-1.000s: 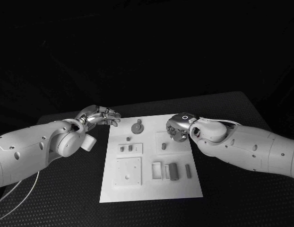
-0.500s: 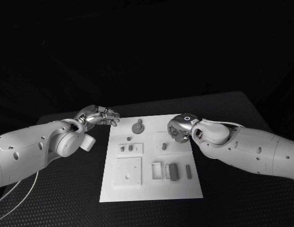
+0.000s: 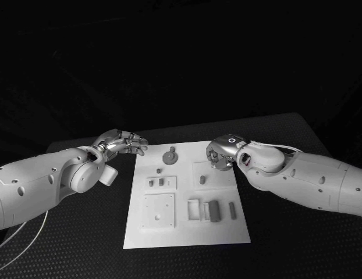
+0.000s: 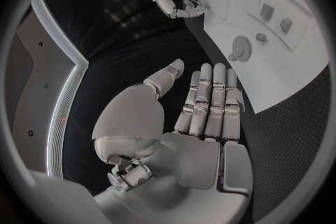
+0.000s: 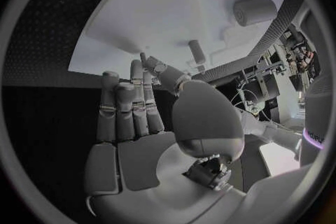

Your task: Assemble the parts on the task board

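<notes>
Head view, flat white rectangular task board [image 3: 148, 232] on textured black table [image 3: 63, 256], small grey parts [image 3: 213, 210], silver left hand [image 3: 124, 142] open and right hand [image 3: 220, 153] curled, empty

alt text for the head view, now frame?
Two white robot arms reach in from either side toward a white task board on a black table, which carries small grey parts and a round gear-like piece. The left hand hovers off the board's far left corner; the right hand is over its far right area, neither visibly holding anything.
</notes>
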Robot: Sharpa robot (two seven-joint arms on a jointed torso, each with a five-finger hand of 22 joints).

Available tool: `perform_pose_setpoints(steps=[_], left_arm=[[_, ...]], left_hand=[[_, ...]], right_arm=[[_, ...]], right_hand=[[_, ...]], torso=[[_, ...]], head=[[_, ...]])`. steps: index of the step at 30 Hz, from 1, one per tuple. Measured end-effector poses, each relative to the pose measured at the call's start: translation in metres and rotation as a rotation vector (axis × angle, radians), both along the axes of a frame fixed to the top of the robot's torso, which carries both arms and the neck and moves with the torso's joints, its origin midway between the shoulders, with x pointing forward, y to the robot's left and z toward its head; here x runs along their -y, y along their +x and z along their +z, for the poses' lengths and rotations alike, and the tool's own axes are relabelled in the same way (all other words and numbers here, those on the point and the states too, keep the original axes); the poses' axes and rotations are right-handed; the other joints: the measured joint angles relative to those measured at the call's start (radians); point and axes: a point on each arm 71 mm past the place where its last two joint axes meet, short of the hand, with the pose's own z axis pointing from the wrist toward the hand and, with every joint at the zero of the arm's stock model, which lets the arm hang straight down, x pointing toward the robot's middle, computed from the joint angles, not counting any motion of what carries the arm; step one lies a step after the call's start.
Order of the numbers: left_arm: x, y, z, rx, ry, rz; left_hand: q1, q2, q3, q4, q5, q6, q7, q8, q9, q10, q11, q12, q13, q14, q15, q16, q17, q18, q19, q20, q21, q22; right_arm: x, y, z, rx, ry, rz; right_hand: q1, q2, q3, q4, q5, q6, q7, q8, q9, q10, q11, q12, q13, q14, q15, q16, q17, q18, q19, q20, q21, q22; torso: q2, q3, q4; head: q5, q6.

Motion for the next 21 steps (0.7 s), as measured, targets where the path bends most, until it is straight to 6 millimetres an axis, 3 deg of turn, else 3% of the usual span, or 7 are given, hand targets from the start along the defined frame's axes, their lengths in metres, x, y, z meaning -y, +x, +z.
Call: perform_pose_setpoints(steps=[21], left_arm=[[-0.0008,0.0003,-0.0002,-0.001,0.001,0.002]], left_hand=[[0.000,0.000,0.000,0.000,0.000,-0.003,-0.003,0.000,0.000,0.000,0.000,0.000,0.000,0.000,0.000,-0.004,0.003,0.000,0.000,0.000,0.000,-0.002]], right_arm=[[0.0053,0.0007,0.0034,-0.046,0.035,-0.027]], right_hand=[[0.000,0.000,0.002,0.002,-0.004,0.000,0.001,-0.001,0.000,0.000,0.000,0.000,0.001,-0.002,-0.002,0.000,0.000,0.000,0.007,0.000,0.000,0.000]], torso=[[0.000,0.0001,-0.0009]], head=[[-0.002,0.000]])
